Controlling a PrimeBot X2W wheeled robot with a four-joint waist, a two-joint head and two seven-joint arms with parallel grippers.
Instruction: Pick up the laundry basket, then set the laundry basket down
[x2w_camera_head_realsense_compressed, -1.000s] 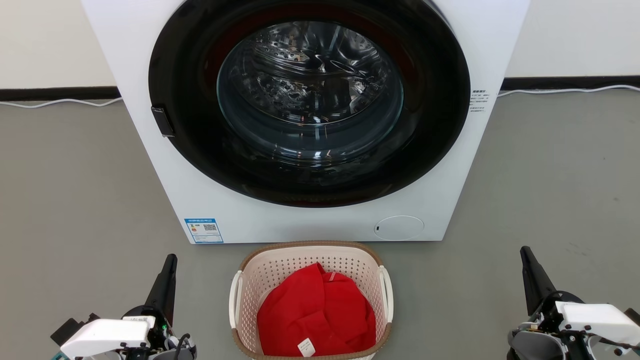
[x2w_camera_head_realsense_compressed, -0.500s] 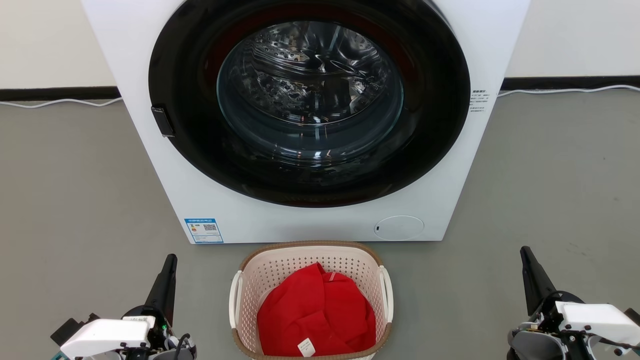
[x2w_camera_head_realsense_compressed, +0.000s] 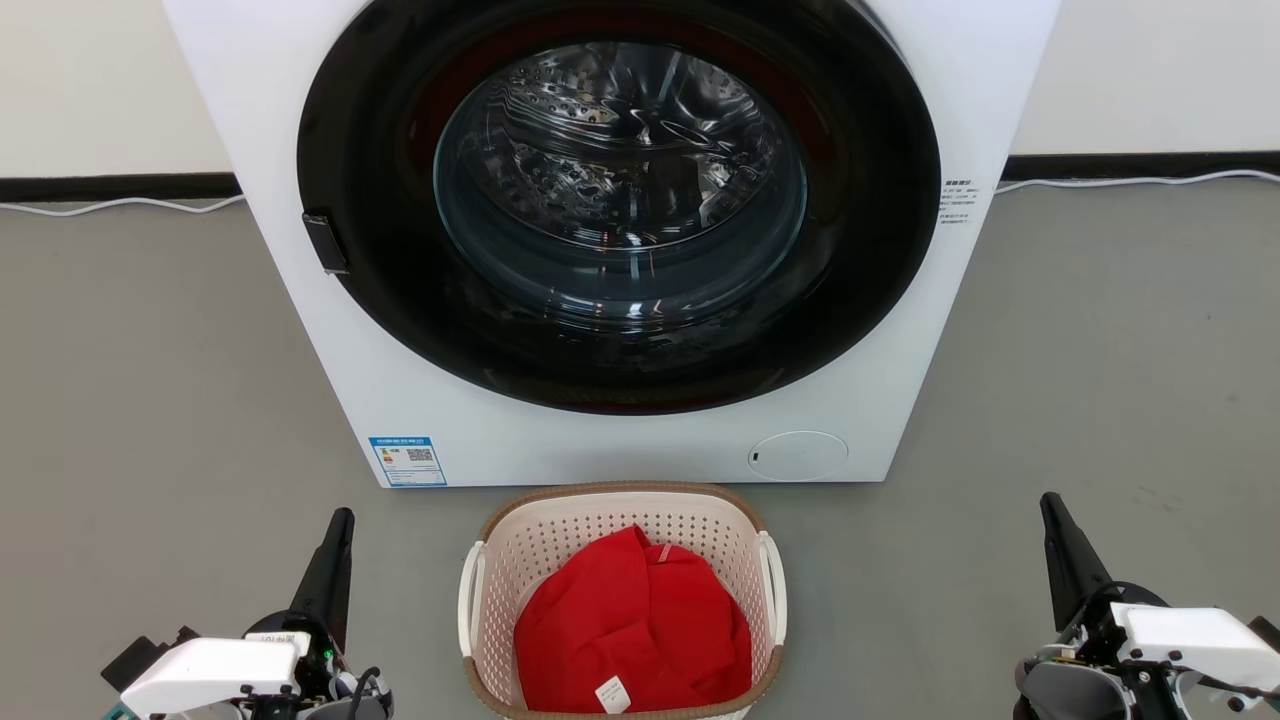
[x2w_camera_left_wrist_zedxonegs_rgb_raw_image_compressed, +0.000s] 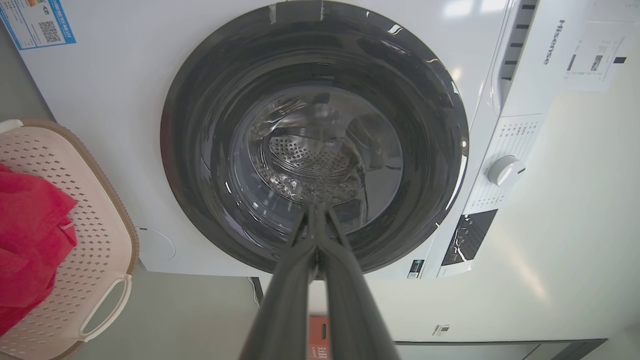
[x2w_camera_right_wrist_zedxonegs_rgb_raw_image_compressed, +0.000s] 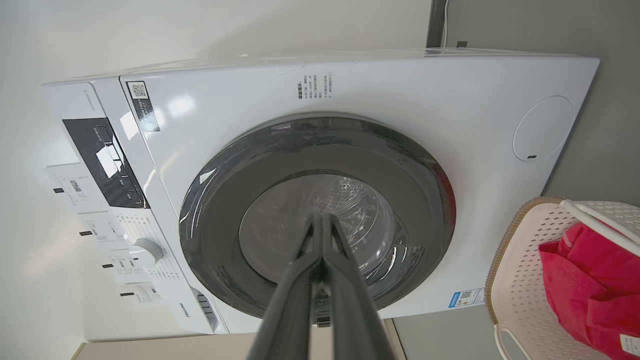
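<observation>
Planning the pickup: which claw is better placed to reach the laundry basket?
Left, likely: in the head view the left claw lies closer to the laundry basket than the right claw. Both are shut, touching nothing.

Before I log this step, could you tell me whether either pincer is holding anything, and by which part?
Nothing is held: the left pincer and right pincer are shut and empty, either side of the laundry basket, its handles untouched.

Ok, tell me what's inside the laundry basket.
The laundry basket holds a crumpled red garment with a small white tag. The cloth covers the basket's floor, so anything beneath it cannot be seen; the perforated far wall is bare.
</observation>
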